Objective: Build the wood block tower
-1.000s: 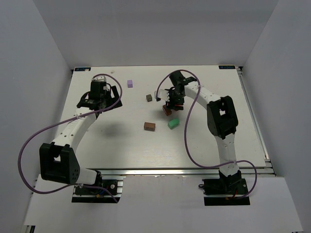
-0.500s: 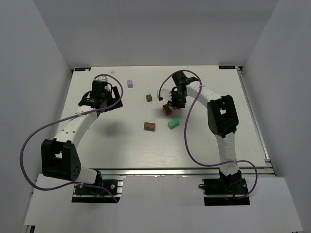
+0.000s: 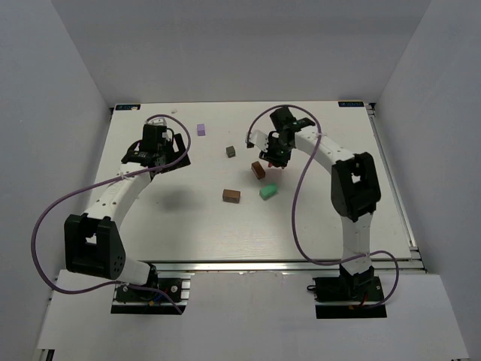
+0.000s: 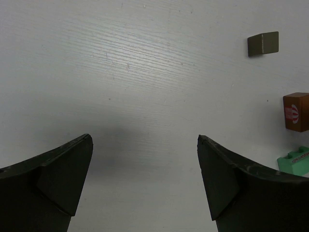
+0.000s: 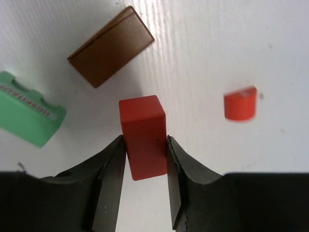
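Note:
My right gripper [image 5: 145, 140] is shut on a red block [image 5: 143, 126] and holds it above the table, at the back centre in the top view [image 3: 276, 156]. Below it lie a brown bar [image 5: 111, 53], a green block [image 5: 29, 116] and a small red piece [image 5: 240, 103]. The top view shows the brown bar [image 3: 258, 170], a second brown block [image 3: 231, 195], the green block [image 3: 267, 191], a dark grey cube [image 3: 231, 151] and a lilac cube [image 3: 201, 129], all lying singly. No tower shows. My left gripper [image 4: 144, 138] is open and empty at the back left [image 3: 154, 150].
The white table [image 3: 180, 226] is walled by white panels at the back and sides. The left wrist view shows the dark grey cube [image 4: 263, 43], a brown block [image 4: 296, 112] and the green block [image 4: 295, 162] at its right edge. Purple cables loop beside both arms.
My right gripper has moved right and back, up from beside the brown bar. My left arm has barely moved.

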Tool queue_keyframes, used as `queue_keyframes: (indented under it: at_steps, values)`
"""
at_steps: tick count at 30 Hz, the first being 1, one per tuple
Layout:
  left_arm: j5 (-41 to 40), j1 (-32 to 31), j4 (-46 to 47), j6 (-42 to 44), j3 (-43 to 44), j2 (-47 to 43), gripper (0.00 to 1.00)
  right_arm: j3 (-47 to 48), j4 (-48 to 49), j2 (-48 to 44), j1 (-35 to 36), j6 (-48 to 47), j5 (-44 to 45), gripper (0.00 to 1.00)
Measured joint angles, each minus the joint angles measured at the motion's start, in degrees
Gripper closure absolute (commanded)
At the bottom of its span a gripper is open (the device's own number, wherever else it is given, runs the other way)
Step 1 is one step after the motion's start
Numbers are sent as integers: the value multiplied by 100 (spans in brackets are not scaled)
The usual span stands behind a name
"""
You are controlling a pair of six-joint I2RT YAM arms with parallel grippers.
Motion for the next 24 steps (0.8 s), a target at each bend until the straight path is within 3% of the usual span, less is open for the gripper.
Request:
queue_keyframes:
  at_steps: [5, 10, 15, 24]
  values:
    - [-20, 0, -87, -92, 15, -107, 2, -643, 420, -1294, 219, 1047, 245, 90]
    - [-81, 0, -192, -138, 114, -197, 2, -1558, 966, -2352, 1019, 1799, 275, 90]
    - [-122, 0, -229, -153, 114, -382, 2, -1875, 935, -2184, 1707, 2500, 234, 90]
    - [-129, 0, -227, -160, 114, -490, 2, -2199, 850, -1631, 1862, 2922, 732, 89]
